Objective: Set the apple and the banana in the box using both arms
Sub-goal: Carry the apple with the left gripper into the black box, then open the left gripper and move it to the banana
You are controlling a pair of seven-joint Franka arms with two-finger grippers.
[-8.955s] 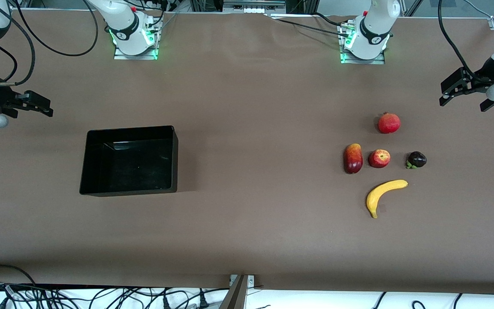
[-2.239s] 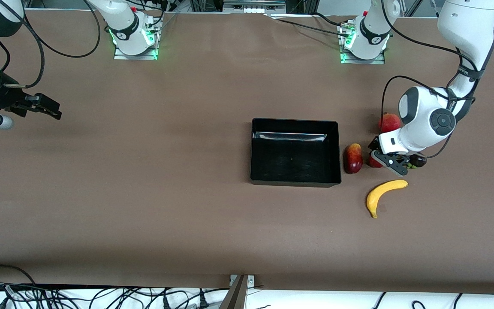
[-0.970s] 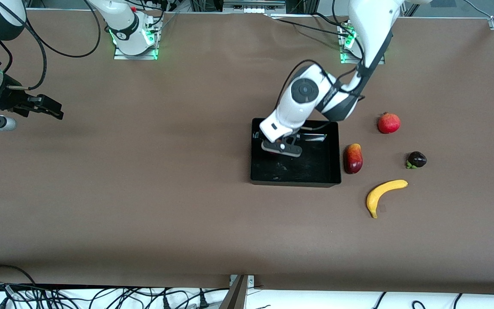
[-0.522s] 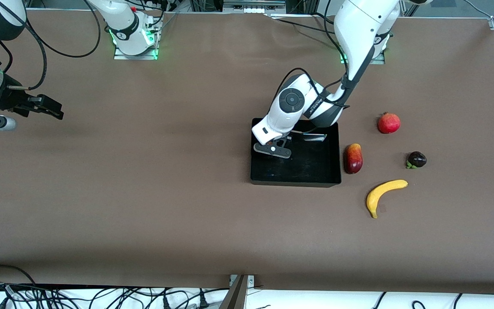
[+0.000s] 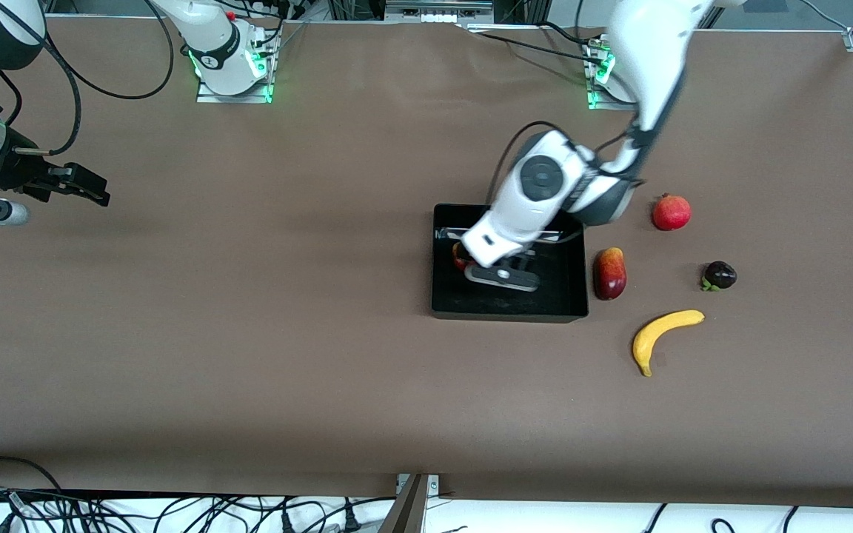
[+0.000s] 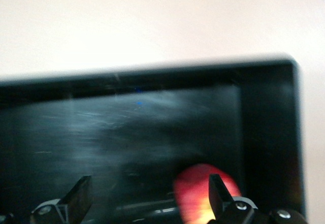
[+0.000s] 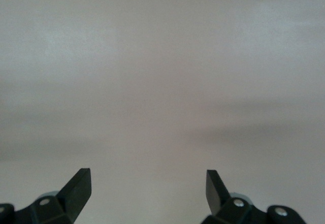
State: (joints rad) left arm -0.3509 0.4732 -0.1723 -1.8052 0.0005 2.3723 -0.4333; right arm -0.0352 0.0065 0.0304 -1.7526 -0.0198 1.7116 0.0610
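Observation:
The apple (image 5: 459,255) lies on the floor of the black box (image 5: 508,317), near the box's wall toward the right arm's end, partly hidden by the left hand. My left gripper (image 5: 502,279) hangs open and empty over the box's inside. In the left wrist view the apple (image 6: 199,196) shows beside one finger (image 6: 217,189) of the open left gripper (image 6: 148,183), near a corner of the box (image 6: 269,132). The yellow banana (image 5: 663,337) lies on the table, nearer the front camera than the other fruits. My right gripper (image 5: 75,185) waits open over bare table at the right arm's end; it also shows in the right wrist view (image 7: 147,181).
An elongated dark red fruit (image 5: 609,273) lies just beside the box toward the left arm's end. A red pomegranate (image 5: 671,212) and a dark purple fruit (image 5: 719,275) lie farther toward that end. Cables run along the table's front edge.
My left gripper has let go of the apple, which now lies in the box, and has shifted over the box toward the left arm's end. The right arm has not moved.

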